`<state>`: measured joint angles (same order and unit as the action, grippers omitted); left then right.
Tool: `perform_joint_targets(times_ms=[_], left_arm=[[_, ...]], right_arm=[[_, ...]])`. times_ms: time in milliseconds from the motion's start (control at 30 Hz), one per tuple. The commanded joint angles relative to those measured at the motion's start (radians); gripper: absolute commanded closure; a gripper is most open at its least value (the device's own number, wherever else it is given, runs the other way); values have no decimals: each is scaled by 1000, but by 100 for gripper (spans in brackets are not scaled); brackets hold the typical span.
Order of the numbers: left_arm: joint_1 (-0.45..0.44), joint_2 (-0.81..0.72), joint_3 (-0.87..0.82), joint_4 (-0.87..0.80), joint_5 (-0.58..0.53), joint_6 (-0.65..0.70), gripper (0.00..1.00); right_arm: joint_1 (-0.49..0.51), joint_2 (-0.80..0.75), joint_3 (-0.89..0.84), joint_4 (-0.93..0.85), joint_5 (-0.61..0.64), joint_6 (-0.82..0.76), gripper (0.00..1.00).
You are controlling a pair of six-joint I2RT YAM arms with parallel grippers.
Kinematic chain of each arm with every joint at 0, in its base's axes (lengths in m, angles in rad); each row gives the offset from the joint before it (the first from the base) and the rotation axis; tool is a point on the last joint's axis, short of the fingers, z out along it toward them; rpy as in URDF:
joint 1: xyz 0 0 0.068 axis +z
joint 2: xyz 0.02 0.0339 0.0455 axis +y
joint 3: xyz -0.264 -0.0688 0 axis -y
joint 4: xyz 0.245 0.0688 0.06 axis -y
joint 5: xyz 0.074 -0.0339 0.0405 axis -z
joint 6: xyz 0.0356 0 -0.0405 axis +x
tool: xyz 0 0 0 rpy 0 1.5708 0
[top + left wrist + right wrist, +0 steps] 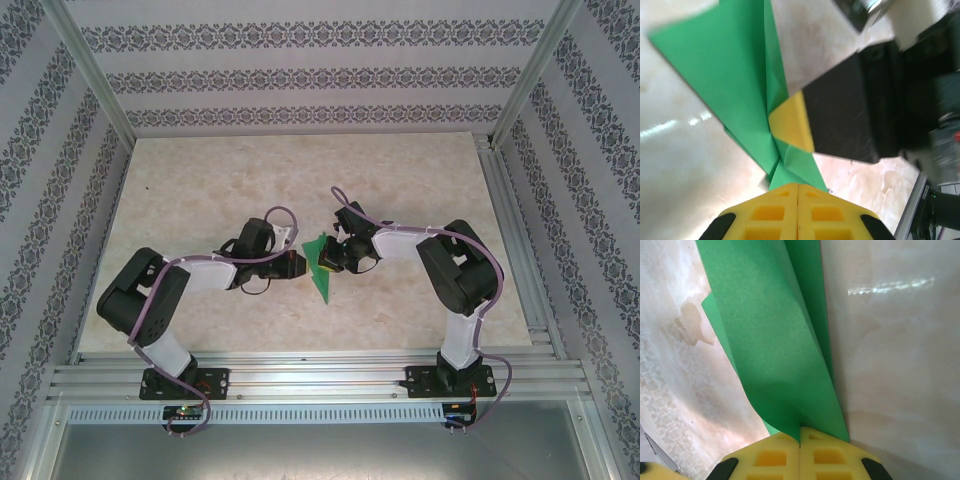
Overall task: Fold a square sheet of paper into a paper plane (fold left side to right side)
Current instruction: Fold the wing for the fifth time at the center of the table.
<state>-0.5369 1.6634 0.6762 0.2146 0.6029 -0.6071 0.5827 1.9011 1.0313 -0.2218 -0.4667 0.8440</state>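
Pinching the Green Paper From the Right at Mid-Surface

The green paper [322, 272] lay at the middle of the marbled surface [300, 170], a little toward the surface's near edge. From above it read as a slim, pointed shape, with its tip aimed at that near edge. Creases and overlapping flaps showed where layers had been folded over one another.

The left claw [797, 186] sat just left of the surface's middle. Its yellow pads were pressed flat together with no gap between them. The paper ran on beyond the pads, not between them, so the claw had no hold of it.

The right claw [800, 431] sat just right of the surface's middle, facing the left one. It was closed tight too, and the paper rose straight out from between its pads as a broad, smooth sheet, lifted off the surface at that end.

In the left wrist view, one yellow fingertip [792, 125] of the right claw pressed against the paper at a crease, with that claw's black body behind it.

Both arms bent inward over the surface, with purple cables looping along them.
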Motion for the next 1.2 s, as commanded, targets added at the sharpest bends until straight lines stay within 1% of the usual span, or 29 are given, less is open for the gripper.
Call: perform_joint_targets(times_ms=[0, 100, 300, 367, 533, 567, 667, 733, 800, 900, 1033, 1067, 1167], left_arm=[[-30, 39, -26, 147, 54, -78, 92], [-35, 53, -41, 161, 37, -93, 92], [-35, 19, -54, 154, -3, -104, 79], [-35, -2, -50, 142, -9, -103, 78], [-35, -58, -59, 139, -12, -94, 76], [-35, -83, -63, 134, -7, -80, 73], [-39, -119, -60, 117, 10, -58, 67], [-58, -140, -48, 80, -2, -36, 61], [-83, -151, -22, 17, -33, -12, 55], [-118, -153, 9, -32, -78, -5, 45], [-186, -147, 92, -163, -185, 19, 39], [-209, -142, 125, -210, -221, 30, 36], [-260, -103, 220, -339, -321, 44, 33]], right_arm=[[16, 40, -26, -38, 43, -13, 100], [17, 22, -27, -28, 38, -11, 100], [16, -60, -28, -50, 27, -41, 100], [14, -80, -26, -80, 33, -56, 95], [10, -119, -45, -77, 35, -47, 88], [8, -136, -45, -80, 38, -46, 84], [5, -174, -43, -106, 51, -57, 79], [-3, -206, -39, -135, 66, -69, 74], [-14, -230, -36, -170, 81, -85, 70], [-44, -271, -58, -193, 96, -97, 67], [-97, -335, -90, -222, 116, -124, 62], [-108, -353, -94, -244, 135, -140, 60], [-150, -395, -105, -295, 184, -184, 55]])
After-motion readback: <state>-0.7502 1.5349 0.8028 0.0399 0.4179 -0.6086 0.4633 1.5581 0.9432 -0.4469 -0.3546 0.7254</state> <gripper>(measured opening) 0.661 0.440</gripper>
